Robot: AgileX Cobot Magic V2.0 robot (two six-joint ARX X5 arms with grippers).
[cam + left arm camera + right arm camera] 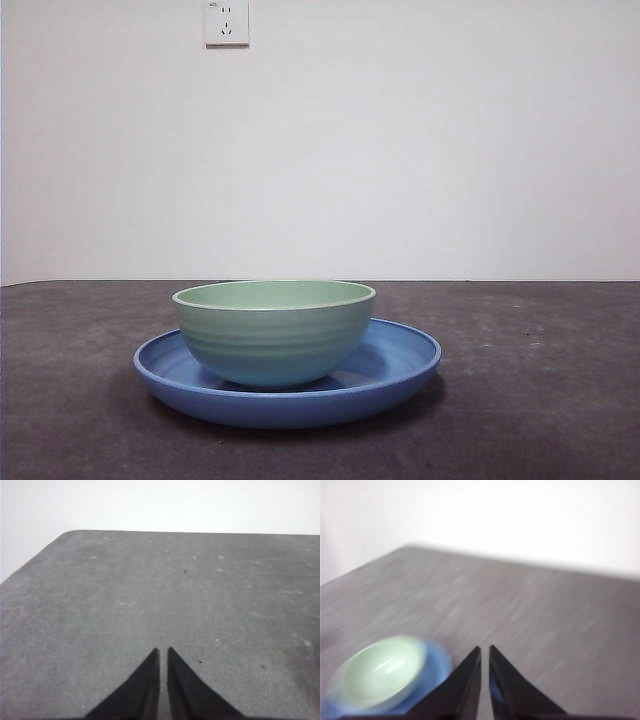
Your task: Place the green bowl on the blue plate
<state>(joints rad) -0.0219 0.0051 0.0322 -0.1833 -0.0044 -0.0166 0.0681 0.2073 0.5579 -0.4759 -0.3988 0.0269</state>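
Note:
The pale mint-green bowl (274, 330) stands upright inside the wide blue plate (400, 372) near the middle of the table, a little toward the plate's left side. No arm shows in the front view. In the blurred right wrist view the green bowl (380, 672) rests on the blue plate (437, 662), and my right gripper (484, 650) is shut, empty and held above and apart from them. My left gripper (163, 651) is shut over bare table, with neither bowl nor plate in its view.
The dark grey tabletop (540, 400) ends at a white wall with a socket (227, 22) high up. A rounded table corner (70, 534) shows in the left wrist view.

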